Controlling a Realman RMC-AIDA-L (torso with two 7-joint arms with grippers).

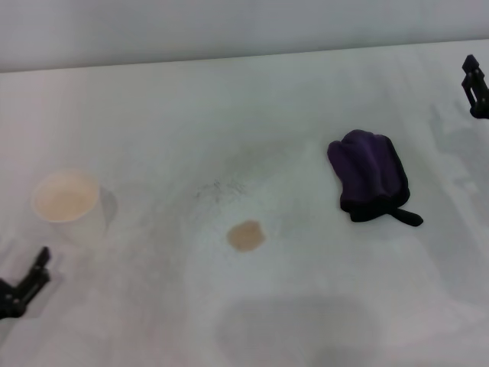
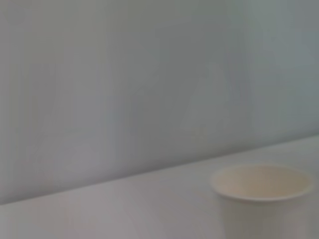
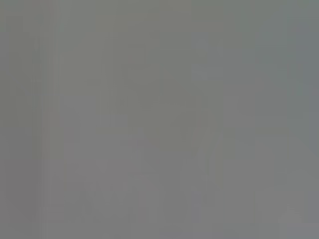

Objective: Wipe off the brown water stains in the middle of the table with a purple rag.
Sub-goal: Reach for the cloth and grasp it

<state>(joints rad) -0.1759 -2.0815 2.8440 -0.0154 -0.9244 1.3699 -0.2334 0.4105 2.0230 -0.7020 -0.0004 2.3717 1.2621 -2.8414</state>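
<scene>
Rag: your purple rag (image 1: 370, 175) lies bunched on the worktop (image 1: 153, 122), right of centre, apart from the stain.
Stain: the brown water stains (image 1: 246, 235) sit mid-worktop, unwiped.
Right gripper (image 1: 475, 84): far right edge; I cannot tell its spread.
Left gripper (image 1: 23, 287): near left corner, fingers spread, empty.
Risk: a shallow pinch could slip off the folds, and the paper cup (image 1: 67, 205) could tip if your left arm swings.

The brown water stains (image 1: 246, 235) lie on the table (image 1: 153, 115) near its middle. The purple rag (image 1: 370, 176) rests on the table to the right of the stains and slightly behind them, apart from them. A paper cup (image 1: 67, 205) stands on the table well to the left of the stains, with the left gripper (image 1: 23, 287) in front of it at the near left edge and the right gripper (image 1: 475, 86) at the far right edge, behind the rag.
</scene>
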